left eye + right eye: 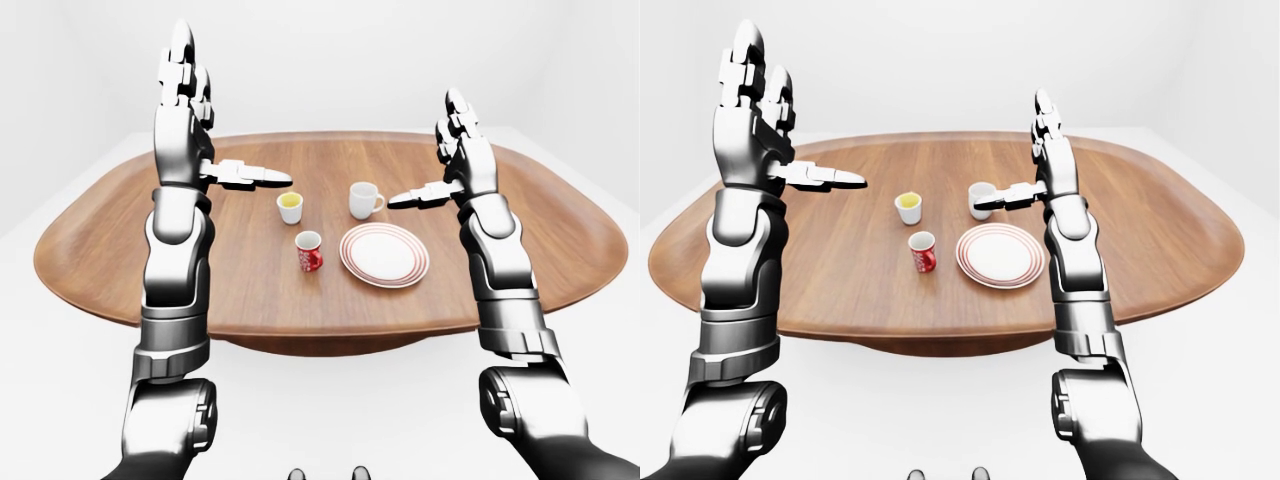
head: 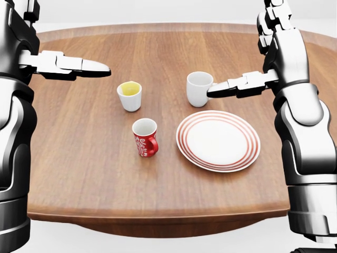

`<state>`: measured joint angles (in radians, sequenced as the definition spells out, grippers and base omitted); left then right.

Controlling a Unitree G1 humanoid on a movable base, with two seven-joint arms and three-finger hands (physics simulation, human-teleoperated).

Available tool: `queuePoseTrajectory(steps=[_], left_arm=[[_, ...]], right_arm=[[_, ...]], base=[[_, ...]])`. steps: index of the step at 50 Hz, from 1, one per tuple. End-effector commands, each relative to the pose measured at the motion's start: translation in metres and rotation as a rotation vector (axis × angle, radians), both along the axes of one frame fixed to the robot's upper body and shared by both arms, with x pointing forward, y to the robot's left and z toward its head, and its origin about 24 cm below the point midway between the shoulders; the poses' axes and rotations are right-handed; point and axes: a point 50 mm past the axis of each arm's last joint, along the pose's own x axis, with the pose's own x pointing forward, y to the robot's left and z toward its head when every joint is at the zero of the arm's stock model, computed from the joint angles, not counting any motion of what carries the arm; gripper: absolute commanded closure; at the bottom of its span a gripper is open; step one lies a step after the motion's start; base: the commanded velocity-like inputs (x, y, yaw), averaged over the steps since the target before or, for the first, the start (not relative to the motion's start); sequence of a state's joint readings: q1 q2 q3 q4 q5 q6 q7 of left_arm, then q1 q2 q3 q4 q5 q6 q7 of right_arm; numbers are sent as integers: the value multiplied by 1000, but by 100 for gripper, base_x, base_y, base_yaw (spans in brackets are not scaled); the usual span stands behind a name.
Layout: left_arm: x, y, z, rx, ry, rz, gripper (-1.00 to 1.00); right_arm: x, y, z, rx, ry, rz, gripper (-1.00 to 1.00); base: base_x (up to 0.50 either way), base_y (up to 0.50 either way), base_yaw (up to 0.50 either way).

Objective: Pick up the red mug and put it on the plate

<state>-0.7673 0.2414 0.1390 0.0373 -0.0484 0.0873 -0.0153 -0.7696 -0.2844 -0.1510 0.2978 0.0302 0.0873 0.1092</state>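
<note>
The red mug [image 2: 145,137] stands upright on the wooden table [image 2: 79,158], handle toward the lower right, just left of the red-ringed white plate [image 2: 218,140], which has nothing on it. My left hand [image 1: 195,125] is raised over the table's left part, open, fingers up and thumb pointing right, well above and left of the mug. Held up at the right, my right hand [image 1: 452,160] is open too. Its thumb points left and overlaps the white mug's handle in the head view. Neither hand touches anything.
A white mug [image 2: 198,88] stands above the plate in the head view. A small white cup with yellow contents [image 2: 129,96] stands above and left of the red mug. The table's near edge runs along the bottom of the head view.
</note>
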Motion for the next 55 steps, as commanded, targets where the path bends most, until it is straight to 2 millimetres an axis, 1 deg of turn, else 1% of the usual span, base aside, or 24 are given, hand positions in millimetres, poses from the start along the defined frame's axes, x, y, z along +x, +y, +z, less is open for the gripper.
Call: queuePoseTrajectory(steps=[1, 5, 9, 12, 18, 27, 35, 43, 55], left_arm=[[0, 1, -1, -1, 3, 2, -100], [-4, 1, 3, 3, -20, -2, -100], [3, 5, -4, -2, 24, 12, -100], [2, 4, -6, -5, 26, 10, -100], [-1, 4, -1, -2, 1, 7, -100], [1, 3, -1, 3, 6, 8, -100], [2, -1, 3, 4, -2, 3, -100], [-2, -1, 6, 7, -22, 1, -100], [0, 0, 5, 10, -12, 4, -100]], right_arm=[[0, 1, -3, 1, 6, 4, -100], [-2, 2, -2, -1, 0, 8, -100], [3, 0, -8, 3, 35, 1, -100], [2, 0, -8, 5, 33, 2, -100], [-2, -1, -4, 4, 5, 6, -100], [1, -3, -12, 5, 43, 2, -100], [0, -1, -5, -3, 18, 9, -100], [-3, -3, -5, -6, 7, 7, -100], [-2, -3, -10, -7, 28, 10, -100]], base=[[27, 0, 0], [28, 0, 0], [27, 0, 0], [28, 0, 0], [27, 0, 0], [27, 0, 0], [27, 0, 0], [27, 0, 0], [27, 0, 0]])
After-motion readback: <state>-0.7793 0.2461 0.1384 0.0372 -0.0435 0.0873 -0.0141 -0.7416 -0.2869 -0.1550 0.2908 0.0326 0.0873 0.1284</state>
